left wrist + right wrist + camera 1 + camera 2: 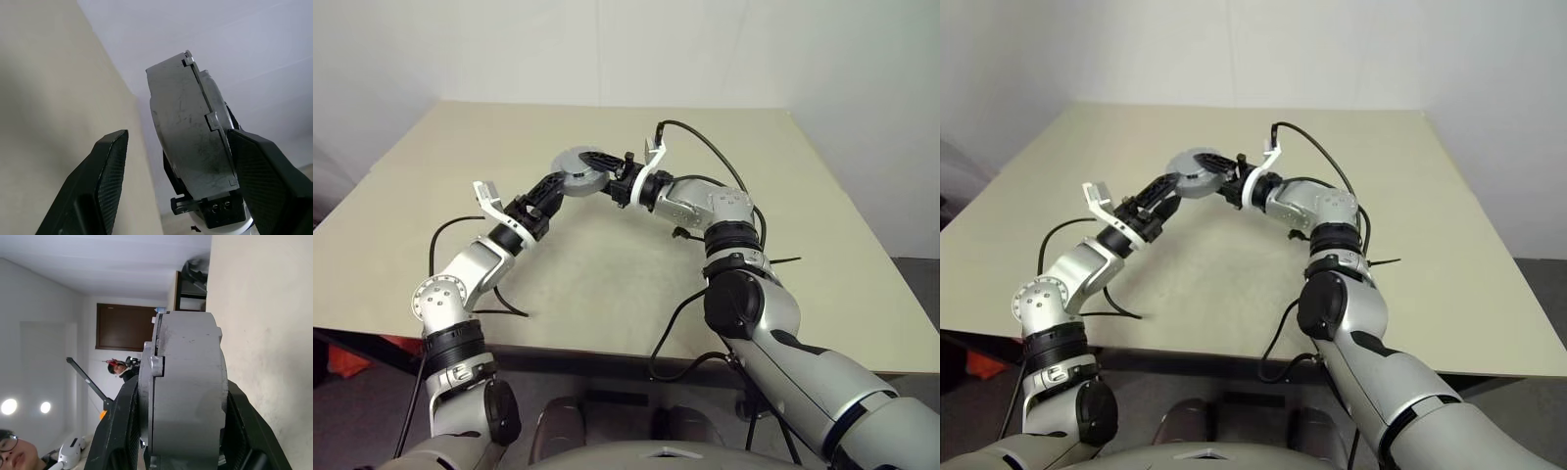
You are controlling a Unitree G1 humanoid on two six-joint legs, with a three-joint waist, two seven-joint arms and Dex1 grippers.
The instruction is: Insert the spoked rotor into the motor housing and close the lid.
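Note:
The motor housing (574, 163) is a thick grey round disc held up above the beige table. My right gripper (599, 162) is shut on it, one black finger on each flat side (122, 431). A thinner grey plate with small tabs, the lid (208, 115), lies against one face of the housing (186, 142). The spoked rotor is hidden. My left gripper (551, 188) is open beside the housing, its two fingers (105, 166) spread to either side of the disc's edge.
The table (607, 274) stretches wide under both arms, with its near edge close to me. Black cables (504, 299) lie on it by my left arm. A person (14, 450) stands beyond the table in the right wrist view.

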